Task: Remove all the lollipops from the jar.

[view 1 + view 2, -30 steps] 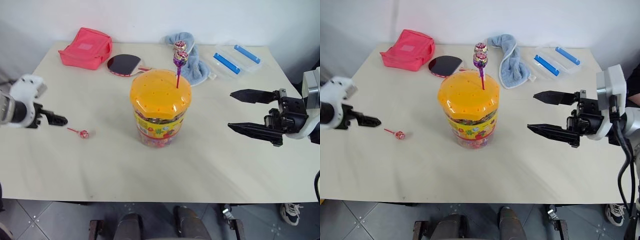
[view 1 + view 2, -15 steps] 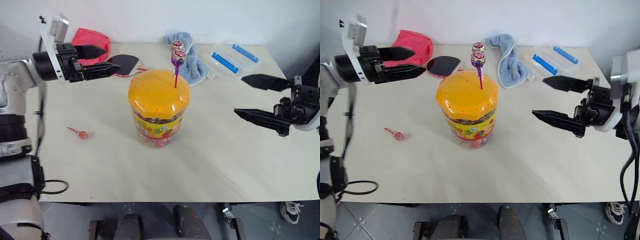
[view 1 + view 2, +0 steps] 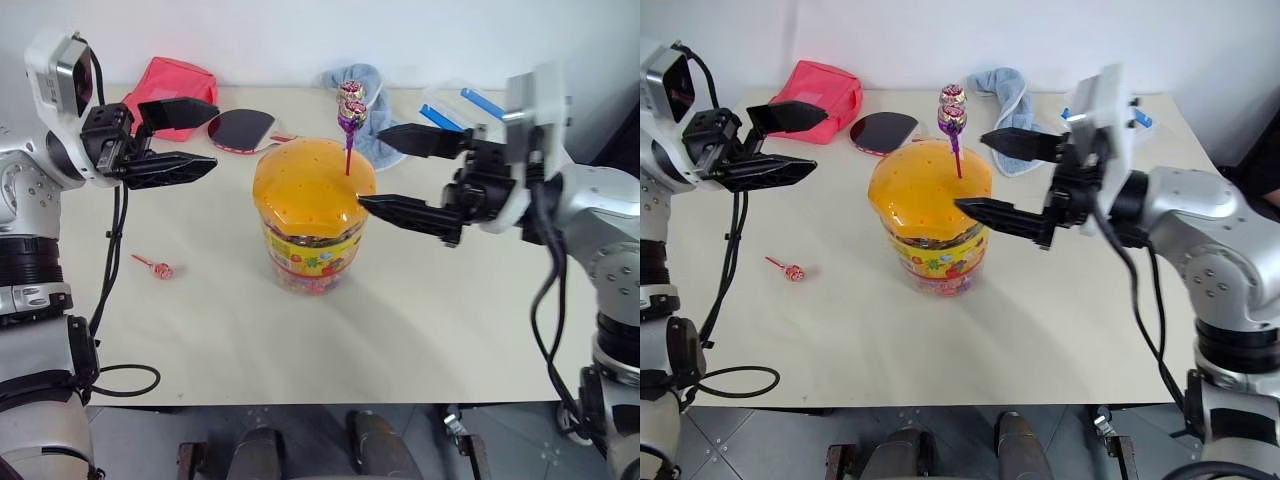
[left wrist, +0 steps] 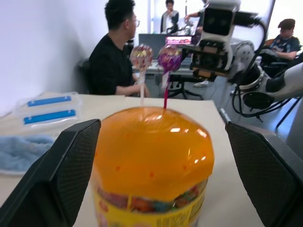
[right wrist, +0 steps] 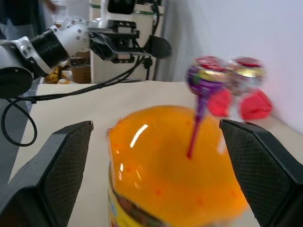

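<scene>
Head stereo pair looks down; wrist views face jar (image 4: 151,161) closely, seemingly level.

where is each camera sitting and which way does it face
Left eye and right eye views: on the head, looking forward and down over the table; both arms show, left gripper and right gripper open either side of the jar.
Left wrist view: along the left fingers at the jar, the right gripper beyond.
Right wrist view: along the right fingers, the left gripper beyond.
All share the jar and its two lollipops.
</scene>
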`<state>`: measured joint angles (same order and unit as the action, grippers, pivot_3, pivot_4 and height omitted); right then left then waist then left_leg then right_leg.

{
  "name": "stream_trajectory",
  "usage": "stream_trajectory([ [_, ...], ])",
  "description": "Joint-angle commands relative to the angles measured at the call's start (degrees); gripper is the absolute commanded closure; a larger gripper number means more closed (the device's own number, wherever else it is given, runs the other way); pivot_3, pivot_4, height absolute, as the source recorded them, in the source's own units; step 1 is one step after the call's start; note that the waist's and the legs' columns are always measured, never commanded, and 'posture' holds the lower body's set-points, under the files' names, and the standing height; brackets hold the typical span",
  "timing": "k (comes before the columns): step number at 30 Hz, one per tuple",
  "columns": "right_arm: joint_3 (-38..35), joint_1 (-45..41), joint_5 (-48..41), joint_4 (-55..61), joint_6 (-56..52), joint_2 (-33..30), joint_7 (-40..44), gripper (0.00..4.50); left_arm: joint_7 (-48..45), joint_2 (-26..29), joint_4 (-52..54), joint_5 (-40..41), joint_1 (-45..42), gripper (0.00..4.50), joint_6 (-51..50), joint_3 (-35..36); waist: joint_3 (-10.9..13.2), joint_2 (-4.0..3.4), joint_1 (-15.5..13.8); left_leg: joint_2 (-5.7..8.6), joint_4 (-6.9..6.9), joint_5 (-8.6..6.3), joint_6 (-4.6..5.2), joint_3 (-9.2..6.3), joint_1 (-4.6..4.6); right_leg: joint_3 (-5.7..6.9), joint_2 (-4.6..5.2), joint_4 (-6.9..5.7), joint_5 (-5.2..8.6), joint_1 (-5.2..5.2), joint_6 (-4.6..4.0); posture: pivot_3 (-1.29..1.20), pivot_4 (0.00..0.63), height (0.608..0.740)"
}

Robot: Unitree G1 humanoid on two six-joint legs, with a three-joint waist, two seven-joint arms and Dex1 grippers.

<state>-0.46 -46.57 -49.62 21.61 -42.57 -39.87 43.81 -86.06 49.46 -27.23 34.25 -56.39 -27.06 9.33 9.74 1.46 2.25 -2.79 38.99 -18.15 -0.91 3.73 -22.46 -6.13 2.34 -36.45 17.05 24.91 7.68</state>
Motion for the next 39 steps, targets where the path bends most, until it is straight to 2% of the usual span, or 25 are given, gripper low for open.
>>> stream_trajectory([
  [1,2.3,-2.6,3.7,-2.6,1.5,2.7,0.0,0.0,-4.8,2.5,1.5,-1.3,2.8,0.03,2.0,-0.3,0.0,0.0,0.1,0.0,-0.01,0.0,0.0,0.01,-0.01,0.0,0.01,-0.04,0.01,0.03,-0.01,0.0,0.15,0.74],
  [6,3.6,-4.9,5.6,-6.0,1.4,6.1,2.1,0.0,-2.0,3.5,6.7,2.1,9.1,0.03,0.2,3.6,0.0,0.0,0.4,0.0,0.14,0.08,-0.15,0.02,-0.54,0.14,0.1,-0.37,0.02,0.63,-0.03,0.0,0.15,0.74],
  [10,3.6,-6.7,6.4,-8.0,1.2,7.4,3.8,0.0,-0.8,4.8,9.0,3.2,12.9,0.03,0.0,6.4,0.0,0.01,0.8,0.01,0.18,0.1,-0.17,-0.04,-0.67,0.45,0.24,-0.41,0.02,0.72,-0.04,0.0,0.15,0.74],
  [11,3.4,-7.2,6.4,-8.3,0.8,7.6,4.0,0.39,-0.7,5.0,9.4,3.6,13.6,0.0,-0.1,7.1,0.0,0.01,0.8,0.01,0.18,0.09,-0.17,-0.05,-0.67,0.5,0.24,-0.41,0.02,0.72,-0.05,0.0,0.15,0.74],
  [12,3.2,-7.6,6.3,-8.5,0.5,7.7,4.2,0.54,-0.5,5.1,9.9,3.9,14.2,0.0,-0.2,7.7,0.0,0.01,0.9,0.01,0.19,0.09,-0.16,-0.05,-0.67,0.51,0.24,-0.41,0.02,0.72,-0.05,0.0,0.15,0.74],
  [15,2.6,-8.5,5.8,-9.0,0.0,7.6,5.4,1.48,0.0,5.6,10.6,4.3,15.9,0.0,-0.3,9.4,0.0,0.0,1.0,0.0,0.19,0.09,-0.15,-0.06,-0.66,0.54,0.23,-0.42,0.03,0.72,-0.06,0.0,0.15,0.74],
  [24,1.8,-11.3,6.8,-11.3,0.6,7.6,7.0,4.49,0.1,5.7,10.5,4.9,17.2,0.0,0.0,11.4,0.0,0.0,1.2,0.0,0.17,0.09,-0.15,-0.08,-0.66,0.57,0.22,-0.42,0.05,0.72,-0.09,0.0,0.15,0.74],
  [33,-0.2,-15.3,6.3,-12.2,0.5,7.7,7.1,4.49,-1.1,7.0,8.4,4.5,18.8,0.0,1.2,12.5,0.0,0.0,1.2,-0.02,0.16,0.08,-0.15,-0.1,-0.66,0.61,0.22,-0.43,0.06,0.72,-0.12,0.0,0.15,0.74],
  [39,-3.1,-16.8,2.9,-9.6,-2.5,6.4,6.6,4.49,-1.1,6.7,7.5,4.4,18.3,0.0,1.6,12.0,0.0,0.0,1.2,-0.01,0.16,0.06,-0.11,-0.09,-0.66,0.63,0.24,-0.43,0.06,0.72,-0.12,0.0,0.15,0.74],
])
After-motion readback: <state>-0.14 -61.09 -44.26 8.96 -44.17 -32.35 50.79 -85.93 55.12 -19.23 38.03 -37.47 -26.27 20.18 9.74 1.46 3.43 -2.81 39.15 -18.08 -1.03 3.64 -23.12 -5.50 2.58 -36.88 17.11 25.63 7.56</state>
